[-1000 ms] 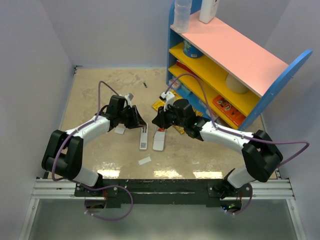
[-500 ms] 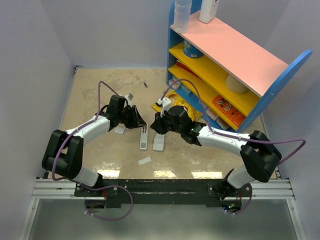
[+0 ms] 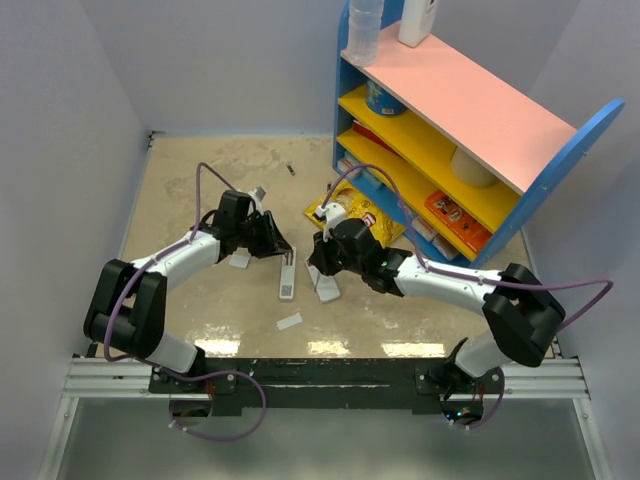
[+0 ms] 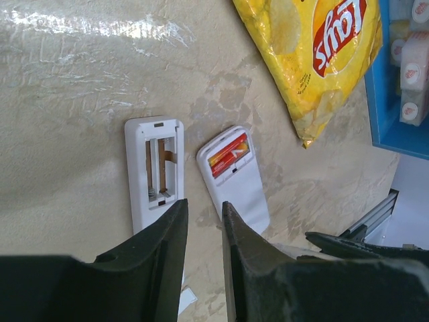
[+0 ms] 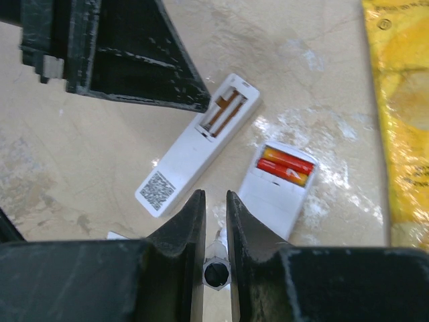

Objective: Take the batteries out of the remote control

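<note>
The remote control (image 3: 328, 287) lies back up on the floor, its compartment open with two red/orange batteries (image 5: 287, 168) side by side inside, also visible as batteries (image 4: 228, 153). My right gripper (image 5: 214, 198) is shut on a grey hexagonal stick (image 5: 218, 270), whose tip points down just left of the remote (image 5: 275, 201). My left gripper (image 4: 204, 209) hovers over the slotted end of a narrower white bar (image 4: 154, 174) with an empty slot. Its jaws stand a narrow gap apart with nothing between them. In the top view the left gripper (image 3: 285, 250) and right gripper (image 3: 320, 262) nearly face each other.
A yellow chips bag (image 3: 345, 212) lies just beyond the remote, against the blue shelf unit (image 3: 450, 130) at the right. White scraps (image 3: 289, 321) lie near the bar (image 3: 286, 280). My left gripper's fingers (image 5: 120, 54) fill the right wrist view's upper left.
My right gripper has pulled back toward the near side with the stick, uncovering the chips bag. The remote has turned slightly. The left arm has stayed put.
</note>
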`<state>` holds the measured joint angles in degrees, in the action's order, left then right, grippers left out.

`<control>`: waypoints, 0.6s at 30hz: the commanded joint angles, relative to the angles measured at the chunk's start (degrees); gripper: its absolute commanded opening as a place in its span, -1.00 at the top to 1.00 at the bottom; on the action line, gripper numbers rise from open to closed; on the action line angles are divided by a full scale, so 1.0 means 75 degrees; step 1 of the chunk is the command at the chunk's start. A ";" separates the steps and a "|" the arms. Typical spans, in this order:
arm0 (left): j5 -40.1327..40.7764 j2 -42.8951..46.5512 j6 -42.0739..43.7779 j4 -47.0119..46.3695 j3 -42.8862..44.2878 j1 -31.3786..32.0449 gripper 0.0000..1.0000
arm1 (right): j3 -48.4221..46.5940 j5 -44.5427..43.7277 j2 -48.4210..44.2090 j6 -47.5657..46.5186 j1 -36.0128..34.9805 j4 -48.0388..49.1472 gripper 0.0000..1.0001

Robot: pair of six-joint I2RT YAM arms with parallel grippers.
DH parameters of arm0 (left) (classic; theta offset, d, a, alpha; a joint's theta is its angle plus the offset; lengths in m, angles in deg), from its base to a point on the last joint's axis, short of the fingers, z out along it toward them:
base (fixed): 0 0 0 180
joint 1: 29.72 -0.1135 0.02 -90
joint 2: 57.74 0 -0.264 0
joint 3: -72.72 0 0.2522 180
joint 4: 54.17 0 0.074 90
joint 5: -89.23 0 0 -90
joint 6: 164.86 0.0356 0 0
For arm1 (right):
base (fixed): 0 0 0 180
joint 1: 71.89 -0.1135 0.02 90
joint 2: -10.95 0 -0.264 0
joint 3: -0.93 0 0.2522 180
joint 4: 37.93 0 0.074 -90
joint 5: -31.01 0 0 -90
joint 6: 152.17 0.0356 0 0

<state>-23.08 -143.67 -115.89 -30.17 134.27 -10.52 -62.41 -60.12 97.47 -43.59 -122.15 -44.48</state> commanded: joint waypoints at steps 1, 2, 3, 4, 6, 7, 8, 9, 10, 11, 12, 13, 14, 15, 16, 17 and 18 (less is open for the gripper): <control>0.0044 0.0067 -0.0083 -0.0123 0.0319 0.0006 0.38 | 0.0048 -0.1115 -0.0495 -0.0193 -0.0002 -0.1146 1.00; 0.0044 0.0055 -0.0072 -0.0123 0.0331 0.0006 0.38 | 0.0048 -0.1243 -0.0567 -0.0193 -0.0002 -0.1229 1.00; 0.0033 0.0043 -0.0071 -0.0123 0.0378 0.0006 0.38 | 0.0060 -0.1360 -0.0625 -0.0182 -0.0002 -0.1346 1.00; 0.0021 0.0032 -0.0071 -0.0146 0.0390 0.0006 0.38 | 0.0072 -0.1524 -0.0754 -0.0205 0.0010 -0.1486 1.00; -0.0014 0.0032 -0.0060 -0.0205 0.0378 0.0006 0.38 | 0.0095 -0.1747 -0.0848 -0.0275 0.0010 -0.1581 1.00; -0.0026 0.0032 -0.0025 -0.0286 0.0366 0.0006 0.38 | 0.0107 -0.1876 -0.0930 -0.0299 0.0033 -0.1570 1.00; -0.0038 0.0032 -0.0013 -0.0334 0.0366 0.0018 0.37 | 0.0142 -0.1912 -0.0954 -0.0334 0.0022 -0.1512 1.00; -0.0084 0.0020 0.0010 -0.0357 0.0331 0.0018 0.37 | 0.0200 -0.1947 -0.0977 -0.0369 0.0022 -0.1441 1.00; -0.0119 0.0008 0.0057 -0.0439 0.0331 0.0018 0.37 | 0.0224 -0.1948 -0.1001 -0.0369 0.0080 -0.1290 1.00; -0.0131 -0.0027 0.0069 -0.0440 0.0343 0.0018 0.37 | 0.0247 -0.1913 -0.0989 -0.0404 0.0115 -0.1207 1.00; -0.0178 -0.0050 0.0104 -0.0440 0.0343 0.0018 0.37 | 0.0283 -0.1854 -0.0978 -0.0404 0.0162 -0.1125 1.00; -0.0202 -0.0085 0.0128 -0.0463 0.0354 0.0030 0.37 | 0.0306 -0.1807 -0.0978 -0.0428 0.0255 -0.0997 1.00; -0.0202 -0.0144 0.0139 -0.0463 0.0378 0.0041 0.37 | 0.0306 -0.1772 -0.0954 -0.0451 0.0314 -0.0995 1.00; -0.0179 -0.0179 0.0139 -0.0440 0.0390 0.0053 0.37 | 0.0306 -0.1749 -0.0942 -0.0474 0.0373 -0.0961 1.00; -0.0178 -0.0214 0.0151 -0.0428 0.0401 0.0076 0.37 | 0.0306 -0.1714 -0.0908 -0.0475 0.0512 -0.0763 1.00; -0.0155 -0.0261 0.0151 -0.0428 0.0413 0.0088 0.37 | 0.0295 -0.1690 -0.0884 -0.0533 0.0572 -0.0761 1.00; -0.0132 -0.0285 0.0151 -0.0439 0.0402 0.0111 0.37 | 0.0271 -0.1690 -0.0872 -0.0568 0.0630 -0.0761 1.00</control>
<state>-23.51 -144.72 -115.76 -31.39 135.04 -10.41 -60.90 -71.46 91.43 -45.79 -119.68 -53.14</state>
